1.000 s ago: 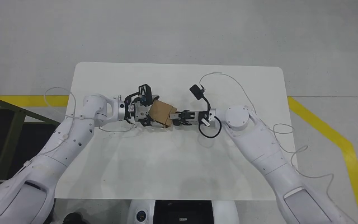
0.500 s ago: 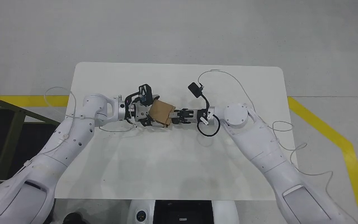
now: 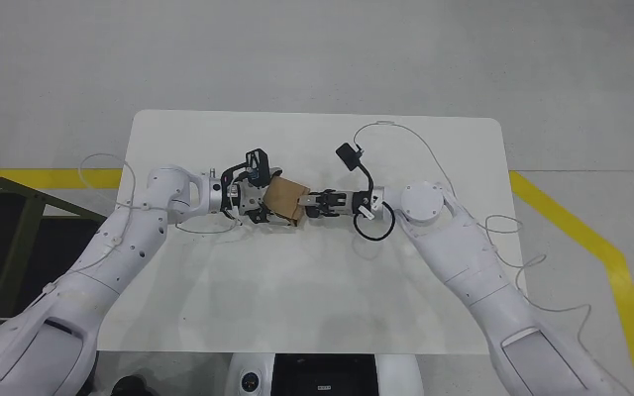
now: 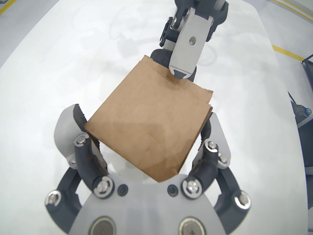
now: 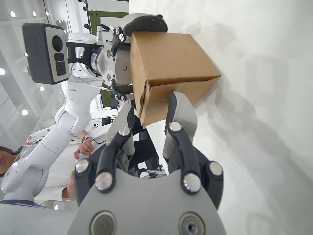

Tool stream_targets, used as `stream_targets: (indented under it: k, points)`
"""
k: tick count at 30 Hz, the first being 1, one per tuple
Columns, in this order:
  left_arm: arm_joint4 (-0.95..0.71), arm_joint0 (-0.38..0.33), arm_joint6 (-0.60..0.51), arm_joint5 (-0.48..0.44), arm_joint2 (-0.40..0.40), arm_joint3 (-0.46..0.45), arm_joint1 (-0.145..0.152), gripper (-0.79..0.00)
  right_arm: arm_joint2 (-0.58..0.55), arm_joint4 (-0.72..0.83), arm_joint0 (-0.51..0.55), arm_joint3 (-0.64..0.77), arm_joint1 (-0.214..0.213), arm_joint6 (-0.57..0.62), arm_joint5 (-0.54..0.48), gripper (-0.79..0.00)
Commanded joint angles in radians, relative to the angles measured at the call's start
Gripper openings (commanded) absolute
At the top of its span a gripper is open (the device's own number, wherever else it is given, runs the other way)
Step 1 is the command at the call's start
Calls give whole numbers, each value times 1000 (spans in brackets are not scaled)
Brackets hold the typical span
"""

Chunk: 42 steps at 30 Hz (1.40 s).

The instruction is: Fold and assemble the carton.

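A small brown carton (image 3: 287, 198) is held well above the white table (image 3: 317, 287) near its middle, tilted. My left gripper (image 3: 261, 199) is wide open around it; in the left wrist view its fingers (image 4: 71, 123) stand at the two opposite sides of the carton (image 4: 151, 121). My right gripper (image 3: 310, 203) meets the carton from the other side. One of its fingertips (image 4: 179, 73) rests on the far top edge, with the other pad underneath. In the right wrist view the right gripper (image 5: 152, 113) straddles the end wall of the carton (image 5: 168, 59) and is partly open.
Loose white cables (image 3: 416, 148) trail from both arms across the table. The front half of the table and its far corners offer free room. Yellow floor tape (image 3: 575, 223) runs beside the table.
My right gripper has risen a little and opened slightly. The left gripper and the carton have stayed put.
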<state>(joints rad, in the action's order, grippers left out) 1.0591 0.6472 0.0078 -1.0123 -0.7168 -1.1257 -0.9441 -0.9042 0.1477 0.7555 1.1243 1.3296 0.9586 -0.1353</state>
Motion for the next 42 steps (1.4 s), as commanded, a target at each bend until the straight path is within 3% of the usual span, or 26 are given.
stream_targets:
  k: [1,6,17,42]
  points:
    - [-1,-1,-1,0,2,1,0,0,-11,2,12,15,-4,6,3,-554]
    - [-3,-4,0,0,6,3,-1,0,-34,2,35,43,-14,17,15,-785]
    - [-6,-12,4,0,15,9,-2,0,-30,-31,46,56,-19,25,40,-785]
    - [-13,-26,7,0,31,21,-7,0,43,13,-28,-53,21,27,-2,-785]
